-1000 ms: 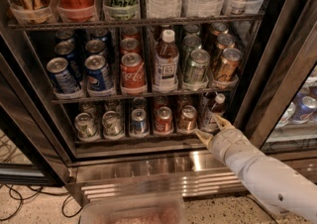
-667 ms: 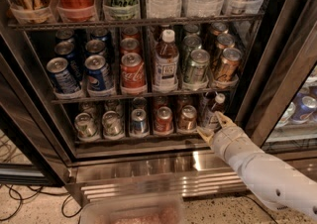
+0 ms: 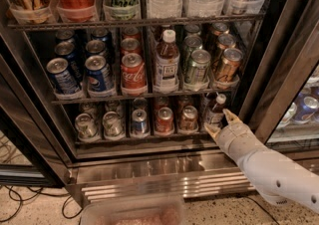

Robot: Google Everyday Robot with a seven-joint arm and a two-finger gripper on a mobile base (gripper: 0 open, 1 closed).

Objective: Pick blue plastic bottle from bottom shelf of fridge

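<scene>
The blue plastic bottle, small with a white cap, dark drink and pale label, stands at the right end of the bottom shelf of the fridge. My gripper is at the front of that shelf, just below and in front of the bottle. Its two tan fingers are spread apart, one at the bottle's right side and one at its lower left. It holds nothing. My white arm reaches in from the lower right.
Short mini cans line the bottom shelf left of the bottle. The middle shelf holds full-size cans and a bigger brown bottle. The open glass door frame stands at the right. A clear bin sits on the floor below.
My gripper has moved slightly up and to the right, closer to the small bottle. The cans and bottles have not moved.
</scene>
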